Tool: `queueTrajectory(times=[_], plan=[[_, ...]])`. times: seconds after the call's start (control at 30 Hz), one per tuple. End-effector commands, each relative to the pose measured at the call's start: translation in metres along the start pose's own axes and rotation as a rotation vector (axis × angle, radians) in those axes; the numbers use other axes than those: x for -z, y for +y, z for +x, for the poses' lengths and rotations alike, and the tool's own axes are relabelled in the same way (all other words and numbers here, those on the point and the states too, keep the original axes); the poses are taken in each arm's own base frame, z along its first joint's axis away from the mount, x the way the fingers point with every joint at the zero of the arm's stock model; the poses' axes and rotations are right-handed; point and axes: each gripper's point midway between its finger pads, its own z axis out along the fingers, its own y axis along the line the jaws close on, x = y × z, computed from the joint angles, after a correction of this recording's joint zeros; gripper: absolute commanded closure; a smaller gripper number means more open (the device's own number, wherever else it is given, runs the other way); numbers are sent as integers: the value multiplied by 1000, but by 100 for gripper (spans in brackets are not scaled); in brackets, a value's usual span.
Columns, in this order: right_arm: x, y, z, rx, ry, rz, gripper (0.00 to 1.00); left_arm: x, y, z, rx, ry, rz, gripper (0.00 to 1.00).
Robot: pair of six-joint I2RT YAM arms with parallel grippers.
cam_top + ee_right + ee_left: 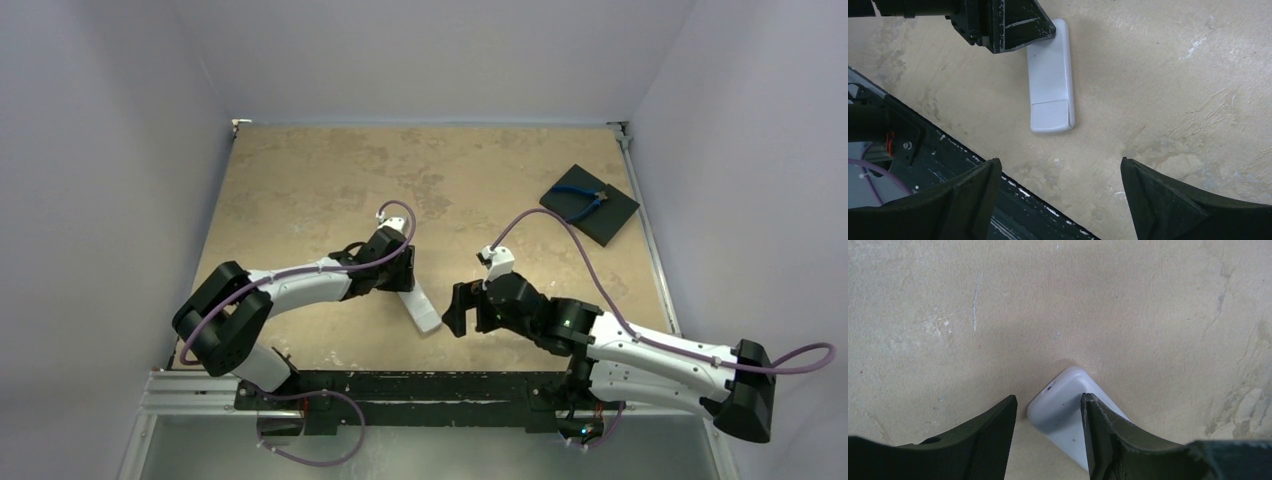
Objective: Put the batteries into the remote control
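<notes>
The white remote control [424, 310] lies back side up on the tan table, near the front edge. It also shows in the left wrist view [1060, 410] and the right wrist view [1050, 75], where its battery cover is shut. My left gripper [403, 272] is open and low over the remote's far end [1049, 397]. One of its fingers [1103, 430] covers part of that end and the other stands beside it. My right gripper [457, 310] is open and empty [1060, 161], just right of the remote's near end. No batteries are in view.
A black square pad [603, 222] with blue-handled pliers [582, 200] on it lies at the back right. A black rail [400, 385] runs along the table's near edge, close under my right gripper [948, 150]. Walls enclose the table.
</notes>
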Motion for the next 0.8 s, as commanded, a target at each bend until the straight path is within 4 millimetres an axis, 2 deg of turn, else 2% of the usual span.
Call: queueTrajectory(times=[0.0,0.37,0.77], plan=[[-6,3,0,-12,-5,-8,1,0,-17,-7,-15,-25,74,51],[-17,4,6,-5,23,1,1,3,-19,18,-8,13,106,52],[-26,-1,14,-32,47,39,1,23,-22,34,28,21,154,52]])
